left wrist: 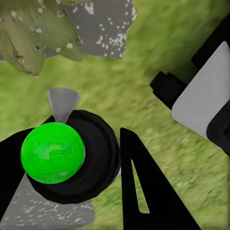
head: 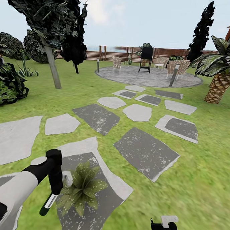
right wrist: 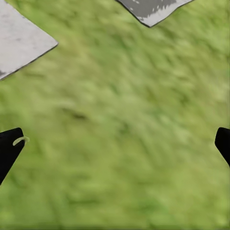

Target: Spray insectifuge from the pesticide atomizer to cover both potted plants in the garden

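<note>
Standing on the lawn (head: 206,166), the robot looks over a path of grey and pale stepping stones (head: 145,153) toward a round paved patio (head: 146,77) with chairs (head: 177,69) and a brown slat fence (head: 107,56) behind. No writing or label can be read anywhere.

At the far left sit dark shrubs (head: 7,85) and a leaning tree (head: 52,67). The left end effector (head: 55,174) hangs low over the near stone (head: 101,198), closed around the atomizer (left wrist: 72,158): in the left wrist view its dark fingers (left wrist: 143,191) flank a black round body topped by a bright green ball (left wrist: 52,152), with a pale grey cone at its front edge. In the head view a white nozzle and a green-tipped rod show beside that end effector. Just beside it, on the same stone, a potted plant (head: 81,187) spreads its pointed, speckled leaves; its leaf tips also show in the left wrist view (left wrist: 38,33).

Open grass lies to the right of the stones. The right end effector (head: 163,227) is at the lower edge, its fingers (right wrist: 9,151) spread wide over bare grass. A palm (head: 220,82) stands at the far right.
</note>
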Controlling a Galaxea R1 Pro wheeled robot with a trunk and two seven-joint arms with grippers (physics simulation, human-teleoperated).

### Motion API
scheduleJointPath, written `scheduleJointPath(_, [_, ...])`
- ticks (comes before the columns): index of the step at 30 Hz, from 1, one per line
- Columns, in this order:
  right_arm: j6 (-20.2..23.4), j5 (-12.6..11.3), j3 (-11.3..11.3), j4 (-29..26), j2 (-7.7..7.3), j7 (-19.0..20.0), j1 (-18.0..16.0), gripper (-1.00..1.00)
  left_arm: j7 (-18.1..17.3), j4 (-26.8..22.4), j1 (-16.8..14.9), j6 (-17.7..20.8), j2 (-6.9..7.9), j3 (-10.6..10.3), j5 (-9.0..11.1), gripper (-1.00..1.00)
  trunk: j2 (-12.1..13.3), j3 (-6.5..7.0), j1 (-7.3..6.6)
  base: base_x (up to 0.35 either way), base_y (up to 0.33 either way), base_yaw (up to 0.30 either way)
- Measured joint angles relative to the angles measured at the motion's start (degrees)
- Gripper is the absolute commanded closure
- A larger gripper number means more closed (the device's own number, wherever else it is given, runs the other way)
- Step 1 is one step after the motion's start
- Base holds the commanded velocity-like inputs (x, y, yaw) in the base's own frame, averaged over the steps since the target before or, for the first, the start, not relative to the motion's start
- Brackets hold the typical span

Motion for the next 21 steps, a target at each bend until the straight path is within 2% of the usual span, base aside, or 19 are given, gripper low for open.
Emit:
scheduleJointPath(3, [0.0,0.0,0.0,0.0,0.0,0.0,0.0,-1.0,0.0,0.1,0.0,-0.1,-0.02,0.0,-0.2,1.0,0.0,0.0,0.01,-0.086,0.084,-0.025])
scheduleJointPath(7, [0.0,0.0,0.0,0.0,0.0,0.0,0.0,-1.0,0.0,0.1,0.0,0.0,-0.1,0.0,-0.5,1.0,0.0,0.0,0.02,-0.173,0.164,-0.197])
scheduleJointPath(15, [0.0,0.0,0.0,0.0,0.0,0.0,0.0,-1.0,0.2,-0.4,0.0,0.7,-0.09,0.5,0.1,1.0,0.0,0.0,0.0,-0.012,0.011,-0.018])
scheduleJointPath(17, [0.0,0.0,0.0,0.0,0.0,0.0,0.0,-1.0,0.3,-0.6,-0.1,0.7,-0.13,1.7,0.1,1.0,0.0,0.0,0.0,0.0,0.0,0.0])
scheduleJointPath(21, [0.0,0.0,0.0,0.0,0.0,0.0,0.0,-1.0,0.7,-0.8,-0.3,0.7,-0.15,5.9,0.1,1.0,0.0,0.0,0.0,-0.001,-0.056,0.0])
